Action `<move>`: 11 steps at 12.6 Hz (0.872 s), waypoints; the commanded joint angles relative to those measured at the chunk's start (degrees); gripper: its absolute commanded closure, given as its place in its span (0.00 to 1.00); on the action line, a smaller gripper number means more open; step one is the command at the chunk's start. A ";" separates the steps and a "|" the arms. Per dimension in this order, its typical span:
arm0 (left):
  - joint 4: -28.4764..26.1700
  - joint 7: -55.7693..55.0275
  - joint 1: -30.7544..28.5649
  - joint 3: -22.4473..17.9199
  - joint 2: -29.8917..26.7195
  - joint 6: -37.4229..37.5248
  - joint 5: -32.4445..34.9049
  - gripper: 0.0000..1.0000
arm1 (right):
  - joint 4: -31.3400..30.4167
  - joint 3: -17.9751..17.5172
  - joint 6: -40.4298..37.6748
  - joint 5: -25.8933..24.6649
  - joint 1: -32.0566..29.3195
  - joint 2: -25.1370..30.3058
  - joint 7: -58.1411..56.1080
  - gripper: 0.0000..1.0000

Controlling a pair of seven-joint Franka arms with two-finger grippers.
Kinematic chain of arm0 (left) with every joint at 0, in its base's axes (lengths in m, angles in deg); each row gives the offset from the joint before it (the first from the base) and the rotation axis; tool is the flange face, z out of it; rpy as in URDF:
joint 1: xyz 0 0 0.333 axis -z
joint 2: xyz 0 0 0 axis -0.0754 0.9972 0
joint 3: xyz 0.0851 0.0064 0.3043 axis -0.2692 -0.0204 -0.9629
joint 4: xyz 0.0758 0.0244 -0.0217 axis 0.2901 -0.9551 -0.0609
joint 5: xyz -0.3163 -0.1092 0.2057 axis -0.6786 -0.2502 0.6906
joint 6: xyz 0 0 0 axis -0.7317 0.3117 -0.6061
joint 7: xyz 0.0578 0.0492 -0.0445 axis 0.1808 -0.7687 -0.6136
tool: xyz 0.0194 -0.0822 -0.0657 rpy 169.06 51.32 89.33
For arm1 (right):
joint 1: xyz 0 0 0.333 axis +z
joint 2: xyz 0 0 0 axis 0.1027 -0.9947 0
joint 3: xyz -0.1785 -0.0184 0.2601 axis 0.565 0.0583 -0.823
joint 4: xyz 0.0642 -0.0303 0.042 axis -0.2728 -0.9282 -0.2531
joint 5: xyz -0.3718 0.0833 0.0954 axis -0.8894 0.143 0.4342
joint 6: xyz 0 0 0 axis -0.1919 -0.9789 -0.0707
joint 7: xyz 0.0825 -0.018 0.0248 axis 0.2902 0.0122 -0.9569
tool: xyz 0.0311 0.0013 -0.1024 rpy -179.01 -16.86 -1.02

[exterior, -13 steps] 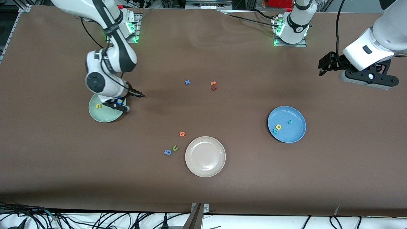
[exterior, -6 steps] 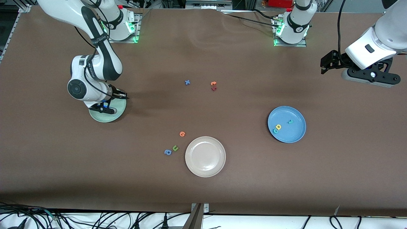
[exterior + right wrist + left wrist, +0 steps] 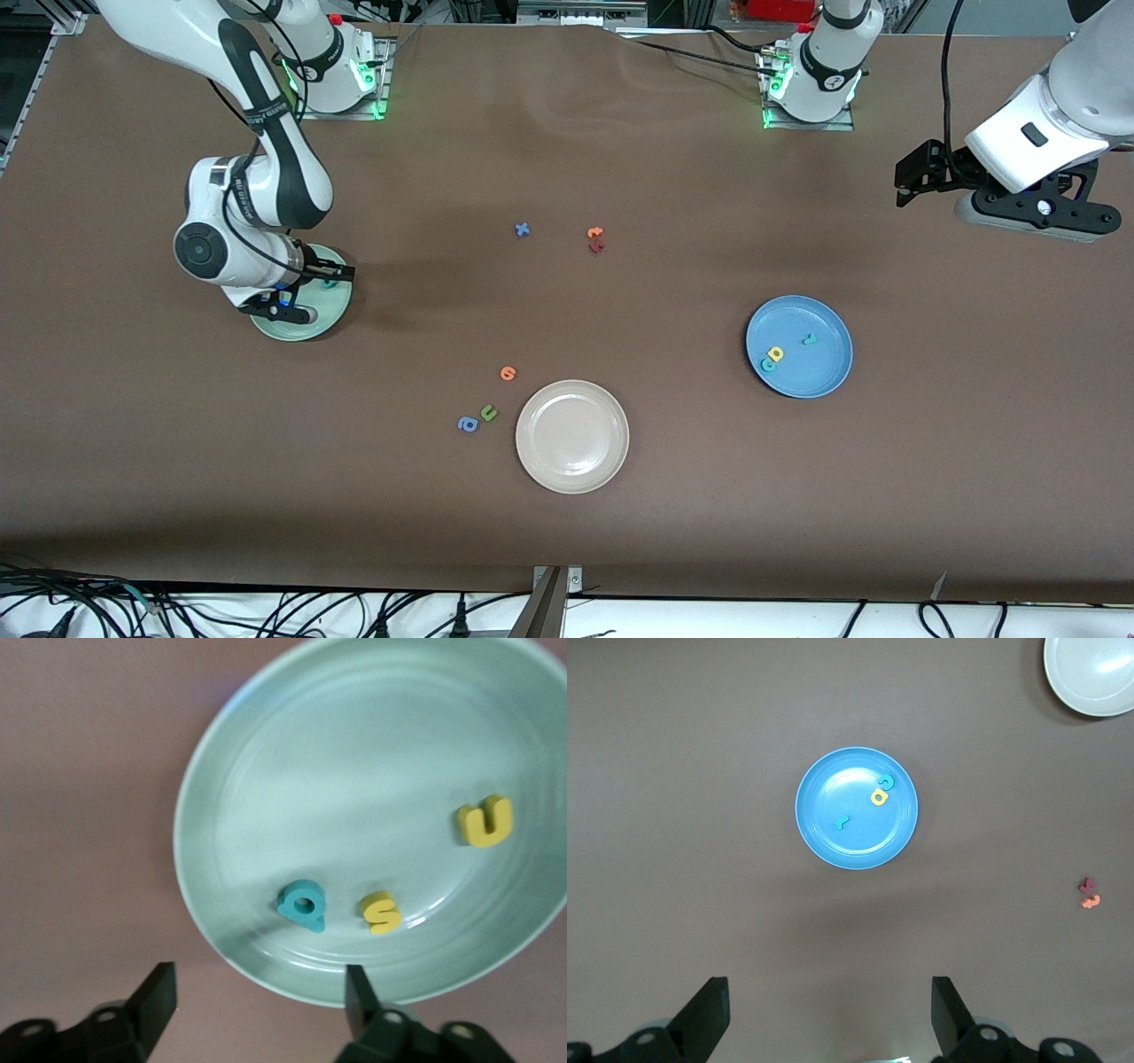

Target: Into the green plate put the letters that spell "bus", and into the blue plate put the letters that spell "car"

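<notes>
I find the green plate (image 3: 266,771), toward the right arm's end of the table (image 3: 620,549), holding the teal "b" (image 3: 301,904), yellow "s" (image 3: 382,912) and yellow "u" (image 3: 485,820). The right tool (image 3: 257,992) hangs over its rim, jaws wide and empty. The blue plate (image 3: 833,846), at about four o'clock from table centre, holds the teal "c" (image 3: 886,781), yellow "a" (image 3: 878,796) and teal "r" (image 3: 842,822). The left tool (image 3: 830,1014) waits high over the table, jaws wide, empty. I judge both words complete; only withdrawal remains.

Brown table (image 3: 673,532) carries three plates (image 3: 572,436) and scattered foam letters (image 3: 508,373).
</notes>
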 commanded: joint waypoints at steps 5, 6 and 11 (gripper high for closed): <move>3.04 -1.44 -1.39 0.43 1.78 0.37 -3.30 0.00 | 21.83 1.90 -26.15 -3.14 -0.30 4.15 -1.00 0.01; 3.22 -1.44 -1.39 0.43 1.78 0.46 -3.30 0.00 | 24.38 1.90 -28.17 -4.55 -0.30 5.03 -1.00 0.01; 3.22 -1.44 -0.86 0.78 1.87 0.90 -3.30 0.00 | 30.81 2.33 -33.72 -4.92 -0.30 8.90 -1.00 0.01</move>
